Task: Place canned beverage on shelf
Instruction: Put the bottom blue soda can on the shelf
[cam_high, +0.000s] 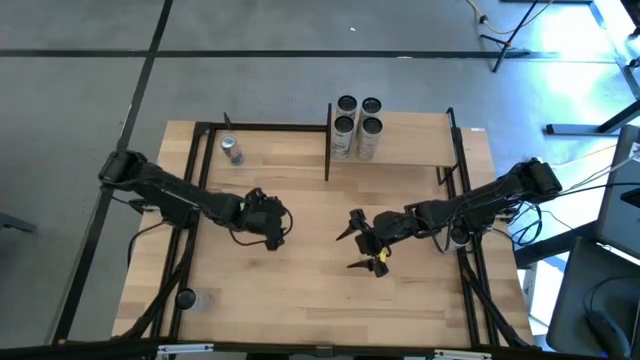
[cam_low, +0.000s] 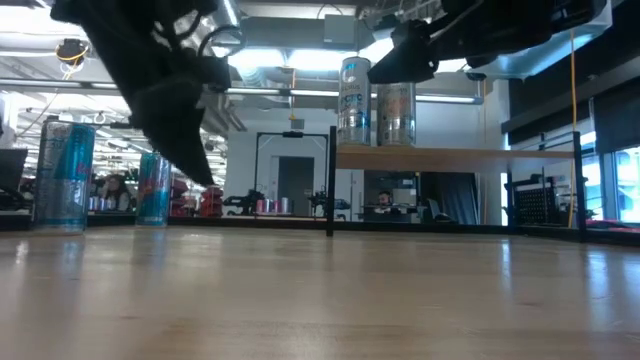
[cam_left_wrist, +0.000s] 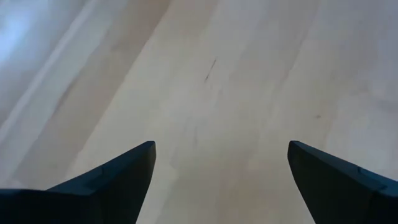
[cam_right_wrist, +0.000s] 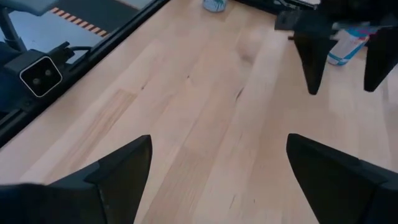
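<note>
From above, four cans (cam_high: 357, 124) stand clustered on the shelf (cam_high: 420, 148) at the tabletop's (cam_high: 310, 290) far edge. One beverage can (cam_high: 232, 150) stands alone near the far-left corner. The left gripper (cam_high: 276, 228) and right gripper (cam_high: 362, 243) hover mid-table, well apart.

At table level, two shelf cans (cam_low: 375, 101) show on the raised board.

Each wrist view shows its fingers (cam_left_wrist: 118, 180) (cam_right_wrist: 115, 171) spread wide, holding nothing.

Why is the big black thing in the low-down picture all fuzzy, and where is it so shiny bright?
Low view: the left gripper hangs very near the lens, so it blurs; the cans on the shelf look sharper. High view: white glare fills the top right corner.
</note>
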